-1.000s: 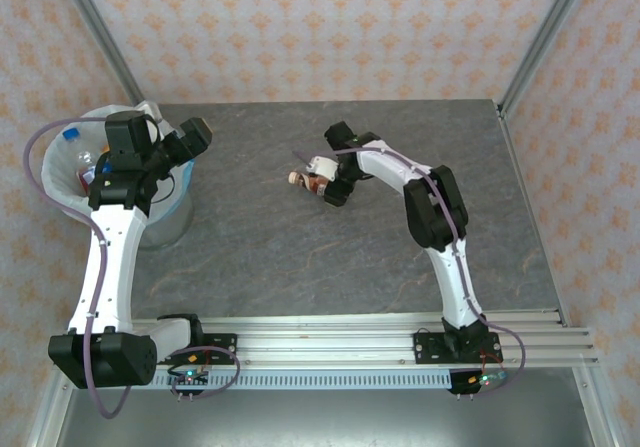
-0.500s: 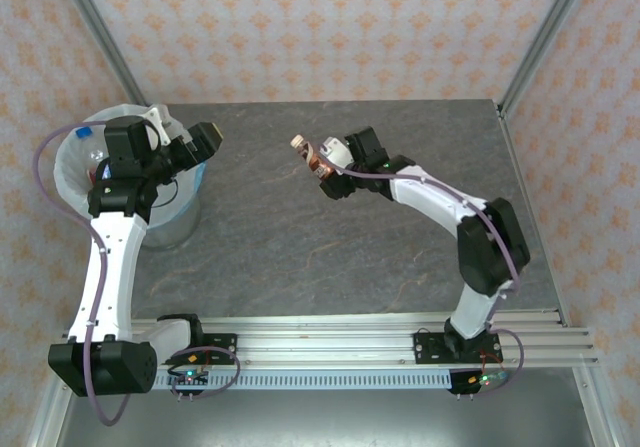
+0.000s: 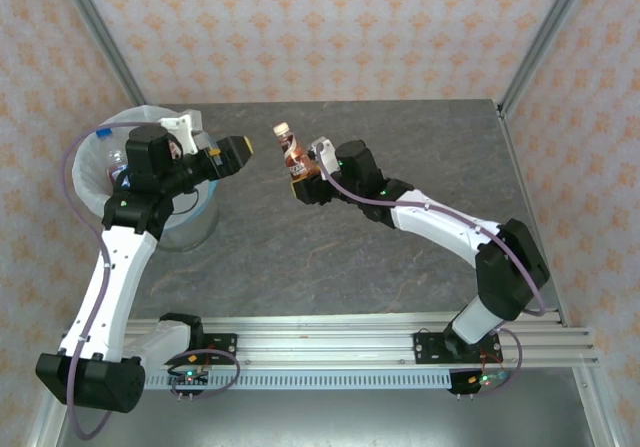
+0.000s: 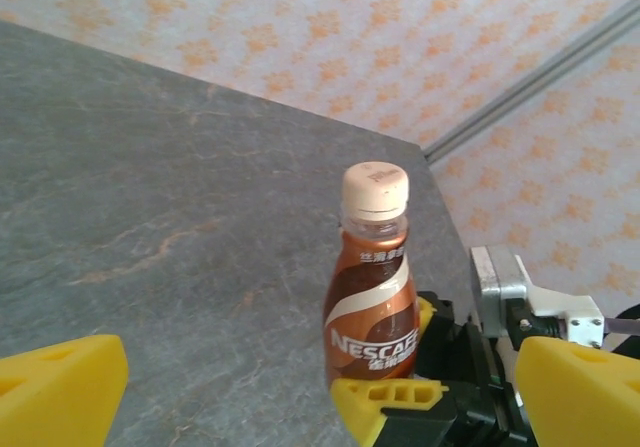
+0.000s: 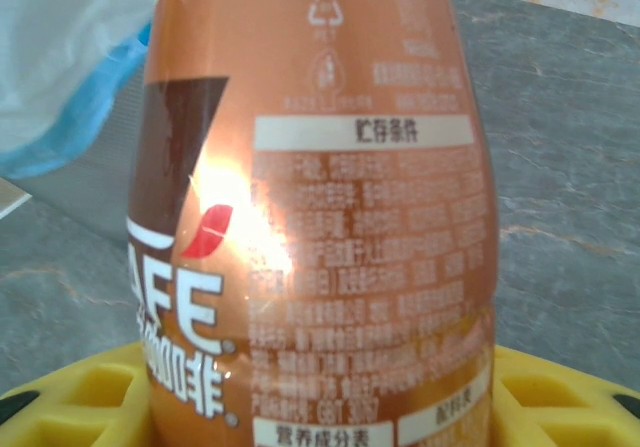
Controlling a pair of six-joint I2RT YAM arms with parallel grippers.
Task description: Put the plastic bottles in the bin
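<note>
Clear plastic bottles (image 3: pixel 118 159) already lie in the round, white-bagged bin (image 3: pixel 190 229). The right tool (image 3: pixel 299 174) is clamped on an upright brown-labelled, cream-capped bottle (image 3: pixel 291 152) near the bin, apparently the last outstanding; the left tool (image 3: pixel 238 150) stands wide apart, empty, beside the bin

Brown Nescafé btl (image 3: pixel 290 154) upright, midair, cream cap; other btls (image 3: pixel 118 159) in bagged bin (image 3: pixel 185 229).

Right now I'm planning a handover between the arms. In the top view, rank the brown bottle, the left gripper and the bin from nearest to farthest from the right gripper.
1. The brown bottle: held upright in the right gripper itself.
2. The left gripper: just left of the bottle, open and facing it.
3. The bin: farthest, off to the far left.
</note>
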